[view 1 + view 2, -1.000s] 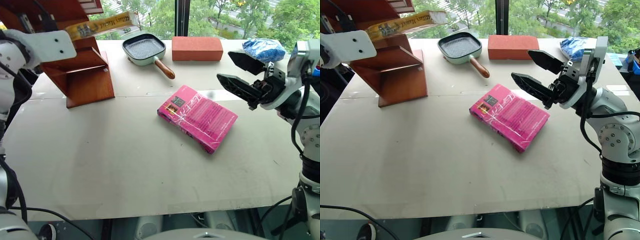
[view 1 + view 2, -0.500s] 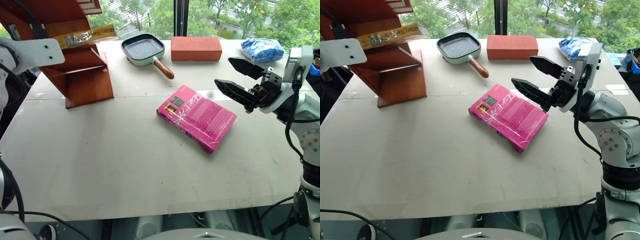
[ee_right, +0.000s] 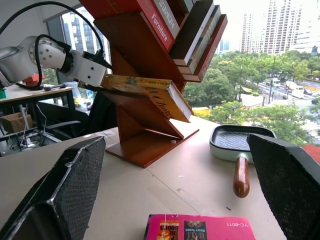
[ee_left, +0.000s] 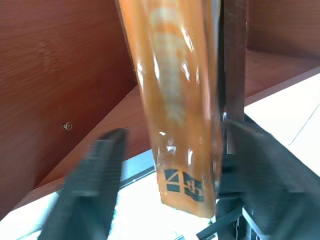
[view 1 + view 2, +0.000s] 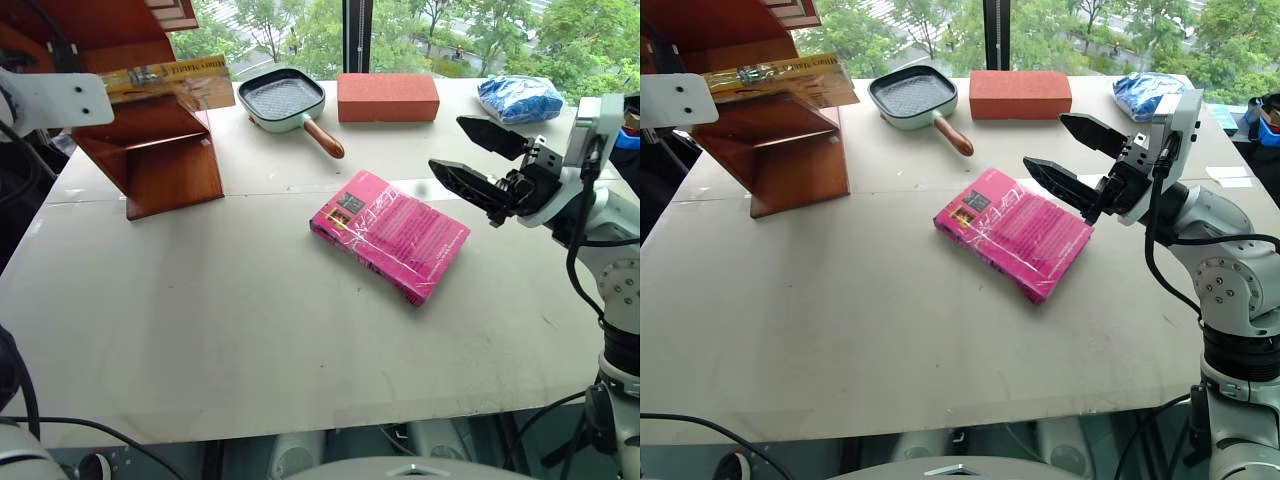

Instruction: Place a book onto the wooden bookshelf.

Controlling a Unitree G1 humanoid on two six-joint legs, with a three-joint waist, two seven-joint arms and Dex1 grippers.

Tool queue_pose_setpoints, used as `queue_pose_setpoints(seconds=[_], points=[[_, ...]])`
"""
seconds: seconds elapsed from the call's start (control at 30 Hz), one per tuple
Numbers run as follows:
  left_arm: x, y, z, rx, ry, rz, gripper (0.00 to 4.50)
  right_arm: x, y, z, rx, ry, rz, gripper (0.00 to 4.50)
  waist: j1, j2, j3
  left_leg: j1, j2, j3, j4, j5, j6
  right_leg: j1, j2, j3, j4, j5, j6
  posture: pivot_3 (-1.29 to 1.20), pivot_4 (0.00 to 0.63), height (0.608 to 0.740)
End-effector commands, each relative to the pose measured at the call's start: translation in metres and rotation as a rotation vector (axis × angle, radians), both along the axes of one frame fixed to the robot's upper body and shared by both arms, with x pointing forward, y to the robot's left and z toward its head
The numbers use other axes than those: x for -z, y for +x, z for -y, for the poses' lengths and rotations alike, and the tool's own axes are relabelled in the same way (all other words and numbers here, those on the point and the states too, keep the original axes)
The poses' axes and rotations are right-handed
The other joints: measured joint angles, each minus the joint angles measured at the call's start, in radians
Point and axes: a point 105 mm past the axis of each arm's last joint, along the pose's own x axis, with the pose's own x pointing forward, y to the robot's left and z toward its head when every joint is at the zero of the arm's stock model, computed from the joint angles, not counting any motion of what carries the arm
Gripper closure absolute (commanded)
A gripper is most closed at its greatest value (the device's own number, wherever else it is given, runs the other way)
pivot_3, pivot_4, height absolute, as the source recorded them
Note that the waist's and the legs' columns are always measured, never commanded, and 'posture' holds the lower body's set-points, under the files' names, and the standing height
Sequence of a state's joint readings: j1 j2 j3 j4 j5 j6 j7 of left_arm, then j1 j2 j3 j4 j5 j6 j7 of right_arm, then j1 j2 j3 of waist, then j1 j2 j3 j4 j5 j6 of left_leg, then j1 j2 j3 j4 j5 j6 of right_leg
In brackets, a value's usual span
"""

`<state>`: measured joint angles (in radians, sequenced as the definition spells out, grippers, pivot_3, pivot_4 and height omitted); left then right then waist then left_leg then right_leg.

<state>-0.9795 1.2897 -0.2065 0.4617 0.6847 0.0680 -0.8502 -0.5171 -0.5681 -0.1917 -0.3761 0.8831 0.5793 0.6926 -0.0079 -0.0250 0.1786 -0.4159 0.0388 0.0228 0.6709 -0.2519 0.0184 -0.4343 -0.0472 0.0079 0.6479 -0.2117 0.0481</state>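
Resting book (image 5: 780, 82): on the wooden bookshelf (image 5: 770, 150) ledge, far left corner of the table (image 5: 860, 330).
Left tool (image 4: 165, 165): spread beside the book.
Right tool (image 5: 1075, 160): spread, empty, above the right edge.

Yellow-orange book (image 5: 170, 80) sits across wooden bookshelf (image 5: 150, 150) ledge, far left of table (image 5: 250, 330). Pink book (image 5: 390, 235) flat mid-table. Right gripper (image 5: 475, 165) hovers beside it, fingers spread, nothing held. Back edge: grill pan (image 5: 285, 100), brick block (image 5: 388, 97), blue bag (image 5: 520, 98).
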Motion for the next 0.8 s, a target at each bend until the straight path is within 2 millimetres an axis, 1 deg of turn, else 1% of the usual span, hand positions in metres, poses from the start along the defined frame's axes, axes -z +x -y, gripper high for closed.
queue_pose_setpoints(seconds=[0.03, 0.13, 0.2, 0.3, 0.37, 0.4, 0.43, 0.47, 0.53, 0.57, 0.6, 0.63, 0.7, 0.8], points=[[-0.021, -0.010, 0.002, -0.016, -0.001, 0.061, 0.01, -0.011, -0.006, 0.001, 0.000, 0.011, 0.061, 0.00, -0.001, 0.000, 0.000, 0.000, 0.000, 0.000, 0.000, 0.000, 0.000, 0.000, 0.000, 0.000, 0.000, 0.000, 0.000, 0.00, 0.150, 0.740], [-0.023, -0.013, 0.004, -0.019, -0.018, 0.066, 0.01, -0.011, -0.005, 0.001, 0.001, 0.011, 0.059, 0.00, -0.002, 0.000, 0.000, 0.000, 0.000, 0.000, 0.000, 0.000, 0.000, 0.000, 0.000, 0.000, 0.000, 0.000, 0.000, 0.00, 0.150, 0.740], [-0.025, -0.019, 0.006, -0.016, -0.025, 0.056, 0.01, -0.010, -0.005, 0.001, -0.003, 0.013, 0.054, 0.00, -0.003, 0.000, 0.000, 0.000, 0.000, 0.000, 0.000, 0.000, 0.000, 0.000, 0.000, 0.000, 0.001, 0.000, 0.000, 0.00, 0.150, 0.740], [-0.031, -0.027, 0.019, 0.041, -0.090, 0.059, 0.01, -0.009, -0.005, -0.001, -0.019, 0.005, 0.044, 0.00, -0.004, 0.000, 0.000, 0.000, 0.000, 0.000, 0.000, 0.000, 0.000, 0.000, 0.000, 0.000, 0.001, 0.000, 0.000, 0.00, 0.150, 0.740], [-0.032, -0.033, 0.029, 0.084, -0.146, 0.044, 0.01, -0.009, -0.003, 0.000, -0.022, 0.001, 0.042, 0.00, -0.004, 0.000, 0.000, 0.000, 0.000, 0.000, 0.000, 0.000, 0.000, 0.000, 0.000, 0.000, 0.001, 0.000, 0.000, 0.00, 0.150, 0.740], [-0.030, -0.036, 0.034, 0.102, -0.217, 0.037, 0.01, -0.009, -0.003, 0.001, -0.024, -0.001, 0.040, 0.00, -0.005, 0.000, 0.000, 0.000, 0.000, 0.000, 0.000, 0.000, 0.000, 0.000, 0.000, 0.000, 0.001, 0.000, 0.000, 0.00, 0.150, 0.740], [-0.031, -0.040, 0.035, 0.103, -0.231, 0.033, 0.01, -0.009, -0.002, 0.001, -0.026, -0.002, 0.039, 0.00, -0.005, 0.000, 0.000, 0.001, 0.000, 0.000, 0.000, 0.000, 0.000, 0.000, 0.000, 0.001, 0.001, 0.000, 0.000, 0.00, 0.150, 0.740], [-0.035, -0.043, 0.038, 0.119, -0.281, 0.061, 0.01, -0.008, -0.001, 0.001, -0.028, -0.004, 0.036, 0.00, -0.005, 0.000, 0.000, 0.001, 0.000, 0.000, 0.001, 0.000, 0.000, 0.000, 0.000, 0.001, 0.002, 0.000, 0.000, 0.00, 0.150, 0.740], [-0.040, -0.048, 0.041, 0.138, -0.317, 0.103, 0.01, -0.006, 0.000, 0.001, -0.035, -0.009, 0.028, 0.00, -0.005, 0.000, 0.000, 0.001, 0.000, 0.000, 0.001, 0.000, 0.000, 0.000, 0.000, 0.001, 0.004, 0.000, 0.000, 0.00, 0.150, 0.740], [-0.040, -0.047, 0.048, 0.173, -0.390, 0.127, 0.01, -0.004, 0.001, 0.001, -0.038, -0.009, 0.021, 0.00, -0.005, 0.000, 0.000, 0.001, 0.000, 0.000, 0.001, 0.000, 0.000, 0.000, 0.000, 0.001, 0.005, 0.000, 0.000, 0.00, 0.150, 0.740], [-0.036, -0.044, 0.056, 0.215, -0.391, 0.124, 0.01, -0.002, 0.002, 0.002, -0.036, -0.001, 0.010, 0.00, -0.005, 0.000, 0.000, 0.001, 0.000, 0.000, 0.002, 0.000, 0.000, 0.000, 0.000, 0.001, 0.005, 0.000, 0.000, 0.00, 0.150, 0.740], [-0.030, -0.039, 0.071, 0.278, -0.457, 0.126, 0.01, 0.000, 0.004, 0.003, -0.029, 0.008, -0.001, 0.00, -0.005, 0.000, 0.000, 0.002, 0.000, 0.000, 0.002, 0.000, 0.000, 0.000, 0.000, 0.001, 0.006, 0.000, 0.000, 0.00, 0.150, 0.740], [-0.005, -0.032, 0.115, 0.434, -0.676, 0.062, 0.01, 0.010, 0.008, 0.007, -0.005, 0.006, -0.029, 0.00, -0.001, 0.000, 0.000, 0.002, 0.000, -0.001, 0.003, 0.000, 0.000, 0.000, 0.000, 0.001, 0.008, 0.000, 0.000, 0.00, 0.150, 0.740], [0.028, -0.036, 0.158, 0.562, -0.938, -0.033, 0.01, 0.030, 0.008, 0.017, 0.041, -0.027, -0.060, 0.00, 0.012, 0.001, -0.002, 0.002, -0.001, -0.002, 0.010, 0.000, 0.000, 0.003, 0.000, 0.000, 0.010, -0.001, 0.001, 0.00, 0.150, 0.740]])
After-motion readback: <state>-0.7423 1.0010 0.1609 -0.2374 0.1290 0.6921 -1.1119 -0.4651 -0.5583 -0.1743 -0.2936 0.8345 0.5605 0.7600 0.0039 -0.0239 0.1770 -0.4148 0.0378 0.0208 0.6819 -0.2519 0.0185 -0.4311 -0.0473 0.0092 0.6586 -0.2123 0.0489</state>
